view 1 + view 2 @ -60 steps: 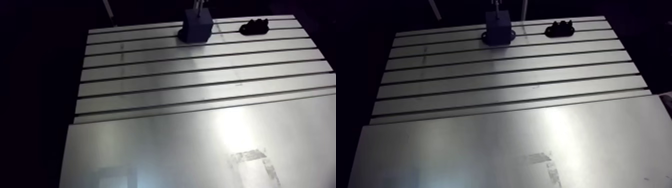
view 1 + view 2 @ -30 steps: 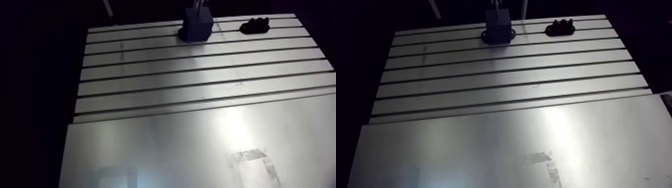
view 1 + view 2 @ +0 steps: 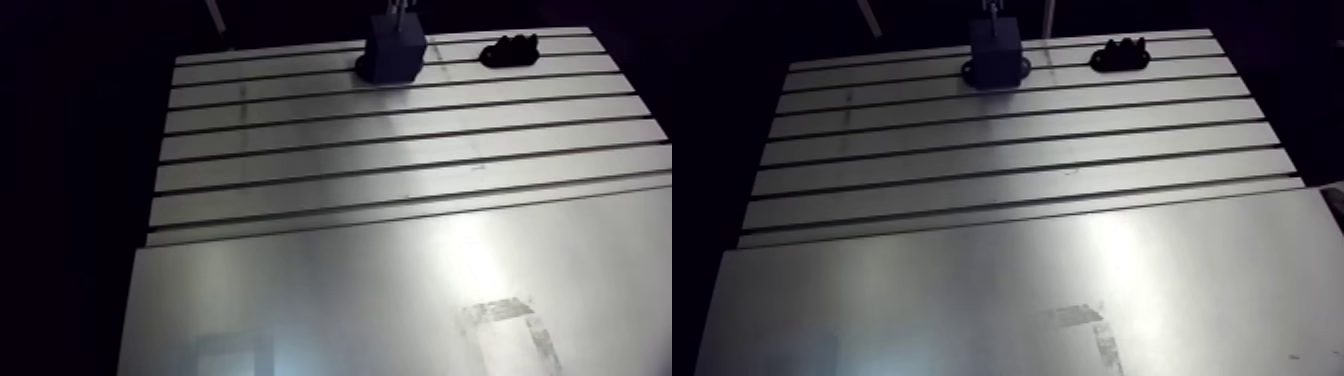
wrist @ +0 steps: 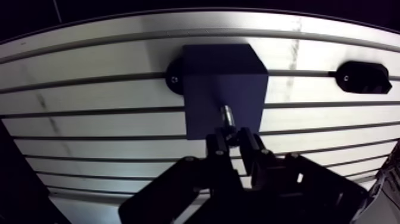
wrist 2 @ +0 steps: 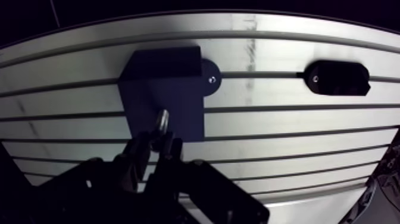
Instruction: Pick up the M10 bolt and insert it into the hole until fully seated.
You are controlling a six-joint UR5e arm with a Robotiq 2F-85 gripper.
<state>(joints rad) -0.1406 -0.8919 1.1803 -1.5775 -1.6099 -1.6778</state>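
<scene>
Your gripper [image 4: 237, 140] is pinched on the M10 bolt [image 4: 227, 115], its shank hanging over the top face of the dark blue block [image 4: 223, 71] at the table's [image 4: 89, 119] far edge, likely held end-on to drop straight into the hole, which isn't visible here.

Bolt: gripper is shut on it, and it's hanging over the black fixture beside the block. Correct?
Not quite. The gripper is shut on the bolt, but the bolt hangs over the dark blue block, not the black fixture, which sits apart to one side. The wrist view shows it.
</scene>
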